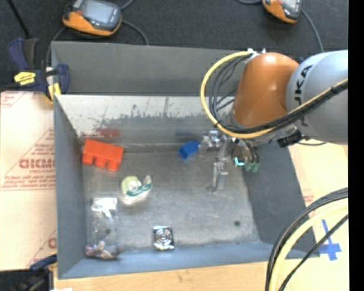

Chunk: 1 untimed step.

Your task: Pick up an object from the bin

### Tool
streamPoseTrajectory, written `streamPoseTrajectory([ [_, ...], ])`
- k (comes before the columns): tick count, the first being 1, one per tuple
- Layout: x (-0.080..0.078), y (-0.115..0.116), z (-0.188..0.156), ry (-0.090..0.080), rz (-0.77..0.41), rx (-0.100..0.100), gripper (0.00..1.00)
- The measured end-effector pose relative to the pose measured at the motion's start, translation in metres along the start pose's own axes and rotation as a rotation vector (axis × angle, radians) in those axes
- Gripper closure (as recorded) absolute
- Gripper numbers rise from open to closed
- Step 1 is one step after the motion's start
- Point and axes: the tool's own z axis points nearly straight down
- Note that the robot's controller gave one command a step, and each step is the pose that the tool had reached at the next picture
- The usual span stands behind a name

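My gripper (218,176) hangs over the right middle of the bin, its metal fingers pointing down at the bare floor with nothing between them. A small blue block (188,150) lies just to its left near the back wall, apart from the fingers. Further left, a white and green tape roll (134,188) rests on the floor.
An orange toy brick (102,154) sits at the back left. A clear bag of small bits (103,228) lies in the front left corner, and a small metal piece (163,237) by the front wall. The arm with its orange cover and cables enters from the right.
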Motion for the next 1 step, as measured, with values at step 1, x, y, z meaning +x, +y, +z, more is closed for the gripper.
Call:
streamPoseTrajectory([
  [1, -0.0582, -0.0222, 0.0869, -0.02, 0.002, 0.001, 0.0],
])
